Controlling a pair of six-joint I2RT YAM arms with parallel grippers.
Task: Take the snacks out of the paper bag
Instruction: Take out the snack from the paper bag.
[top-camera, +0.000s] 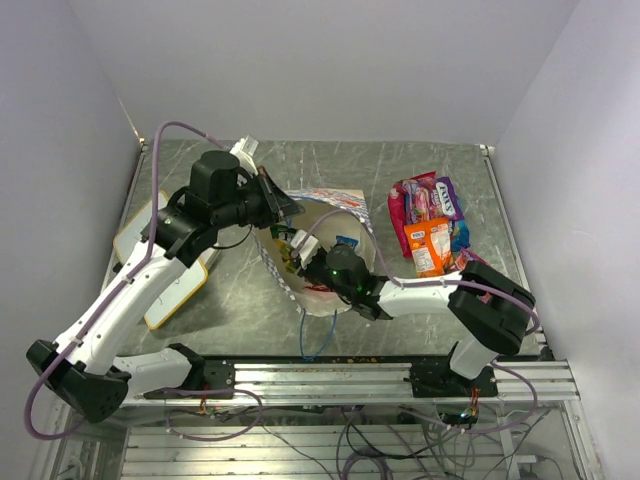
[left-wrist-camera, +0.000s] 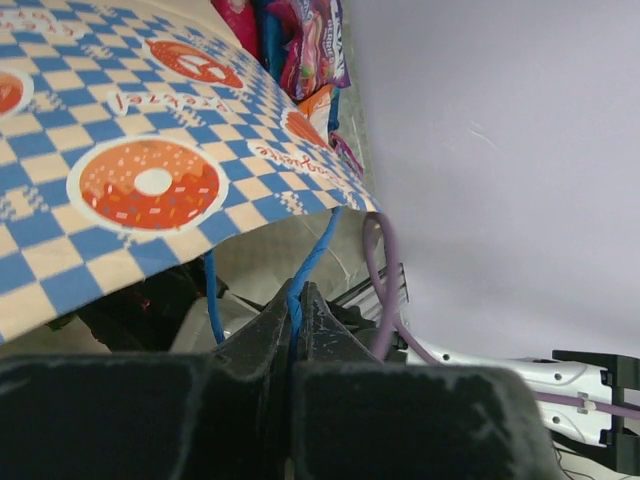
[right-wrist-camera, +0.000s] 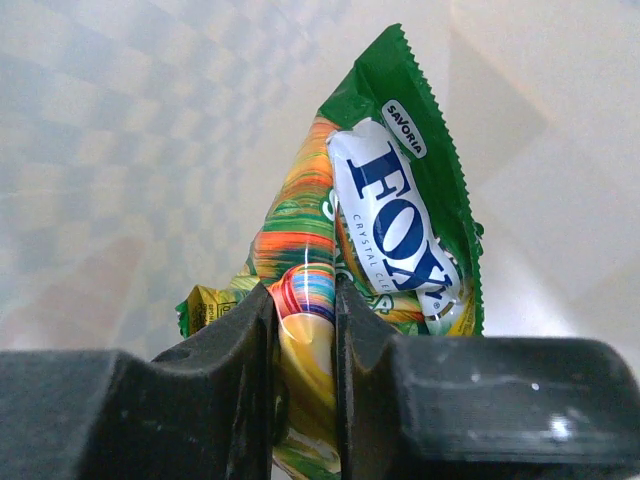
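Wrist views: left hand (left-wrist-camera: 297, 300) pinched tight on the blue cord (left-wrist-camera: 312, 255) of the bag (left-wrist-camera: 150, 130); right hand (right-wrist-camera: 303, 300), inside the bag, clamped narrowly on a green packet (right-wrist-camera: 400, 190). The top view shows both grips.
Bag: mid-table, mouth open, green packet inside.
Snacks out: pile (top-camera: 430, 222) at the bag's 3 o'clock.
Table (top-camera: 420, 165): grey, marbled; whiteboard (top-camera: 178, 292) at 9 o'clock.
Room: plain pale walls (top-camera: 300, 60).

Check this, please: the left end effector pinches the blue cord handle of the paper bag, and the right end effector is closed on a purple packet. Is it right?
One thing is wrong: the packet in the right end effector is green, not purple, as the right wrist view shows. The left end effector does pinch the blue cord handle of the paper bag.
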